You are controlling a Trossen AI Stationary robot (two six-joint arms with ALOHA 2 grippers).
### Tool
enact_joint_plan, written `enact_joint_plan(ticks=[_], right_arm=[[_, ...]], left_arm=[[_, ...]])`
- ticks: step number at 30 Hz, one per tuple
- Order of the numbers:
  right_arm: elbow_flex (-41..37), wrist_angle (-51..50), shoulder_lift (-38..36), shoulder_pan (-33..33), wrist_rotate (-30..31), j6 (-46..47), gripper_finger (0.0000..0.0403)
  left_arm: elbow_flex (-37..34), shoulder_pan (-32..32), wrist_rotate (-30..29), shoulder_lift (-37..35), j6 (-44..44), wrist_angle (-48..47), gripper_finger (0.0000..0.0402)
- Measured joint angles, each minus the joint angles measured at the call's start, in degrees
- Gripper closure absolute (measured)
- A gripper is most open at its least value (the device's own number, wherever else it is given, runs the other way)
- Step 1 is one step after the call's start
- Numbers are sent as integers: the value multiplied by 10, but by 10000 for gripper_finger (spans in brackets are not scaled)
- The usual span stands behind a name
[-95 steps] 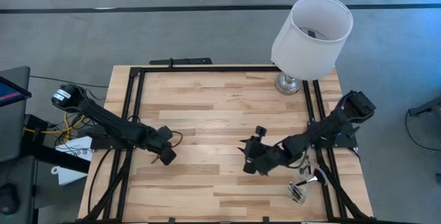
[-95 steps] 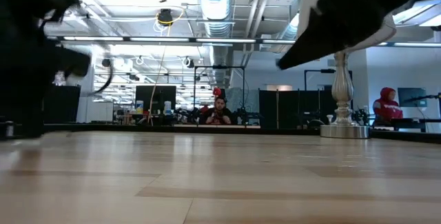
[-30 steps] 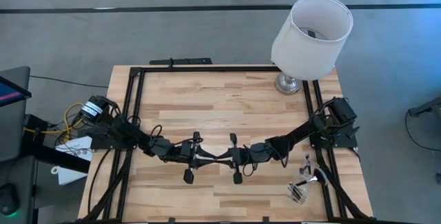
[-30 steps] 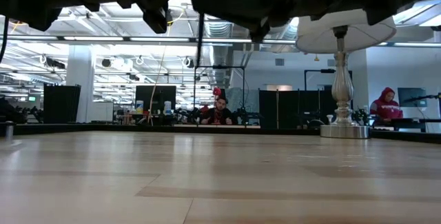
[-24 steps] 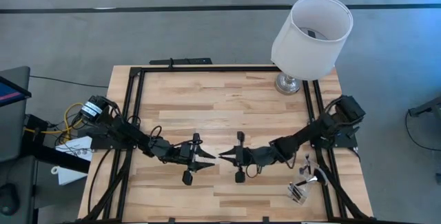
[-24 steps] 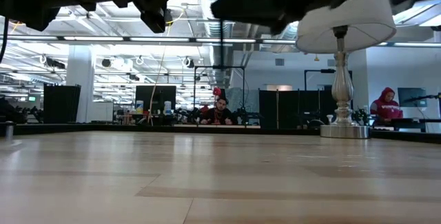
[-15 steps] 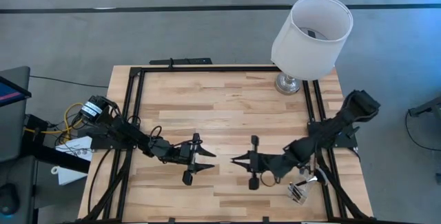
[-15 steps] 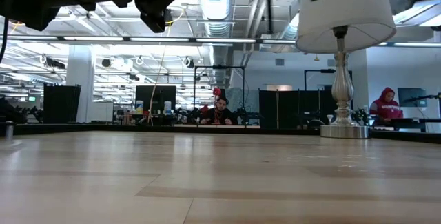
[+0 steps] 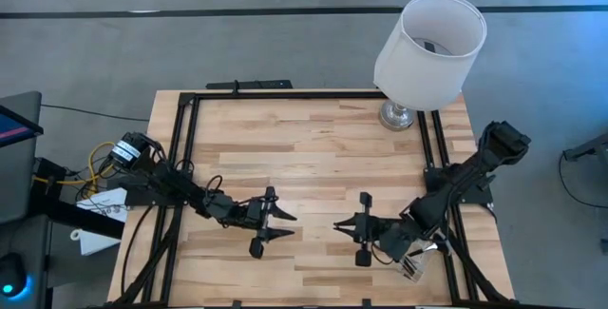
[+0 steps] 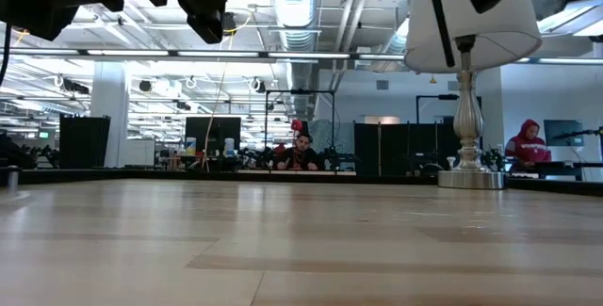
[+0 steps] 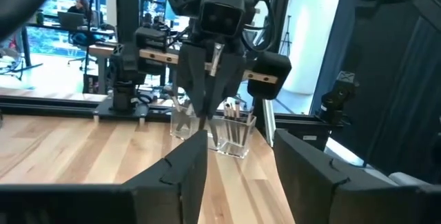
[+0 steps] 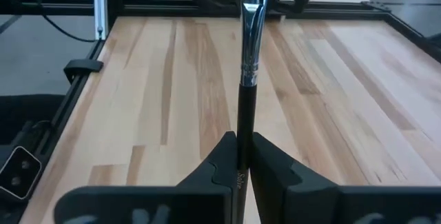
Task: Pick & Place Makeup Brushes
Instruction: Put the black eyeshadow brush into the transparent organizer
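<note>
Now a brush [image 12: 249, 38] in the right gripper [image 12: 240, 156] (left gripper [image 11: 234, 176] agape).

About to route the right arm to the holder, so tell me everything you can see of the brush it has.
The makeup brush is slim, with a glossy black handle, a silver ferrule and a flat dark bristle tip. Faint lettering shows low on the handle. The right gripper is shut on the handle, both fingers pressing it, with the head pointing up above the fingers. It hangs over the wooden table, touching nothing else. From the left wrist view it shows as a thin stick at that gripper.
</note>
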Motion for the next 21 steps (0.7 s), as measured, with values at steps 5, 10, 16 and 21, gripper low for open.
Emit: enact_joint_plan(ticks=[5, 10, 16, 21], right_arm=[[0, -14, 0, 13, 18, 18, 383], [0, -54, -7, 31, 19, 65, 393], [0, -157, -43, 63, 28, 175, 379], [0, -211, -78, 101, 59, 210, 394]], left_arm=[[0, 2, 0, 0, 0, 0, 239], [0, -1, 0, 0, 0, 0, 239], [0, -1, 0, 0, 0, 0, 239], [0, -1, 0, 0, 0, -1, 239]])
